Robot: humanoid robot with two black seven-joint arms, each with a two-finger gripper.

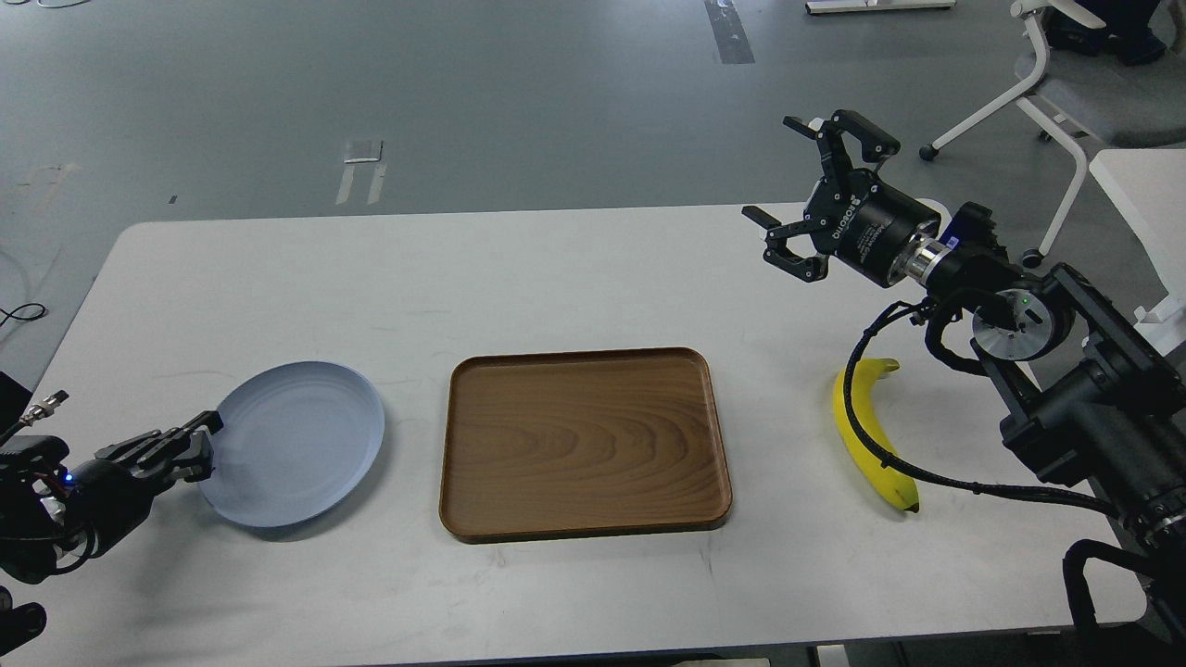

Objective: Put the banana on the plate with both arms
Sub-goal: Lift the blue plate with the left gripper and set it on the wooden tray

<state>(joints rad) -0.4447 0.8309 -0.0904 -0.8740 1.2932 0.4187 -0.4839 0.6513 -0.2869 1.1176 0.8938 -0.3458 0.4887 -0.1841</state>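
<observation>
A banana (869, 437) lies on the right side of a white table (574, 278), well apart from the blue-grey plate (306, 435) at the left, with a brown wooden tray (584, 443) between them. The right gripper (788, 176) hangs above the table's far right, fingers spread wide and empty. The left gripper (199, 445) sits at the plate's near-left rim; it grips the rim.
</observation>
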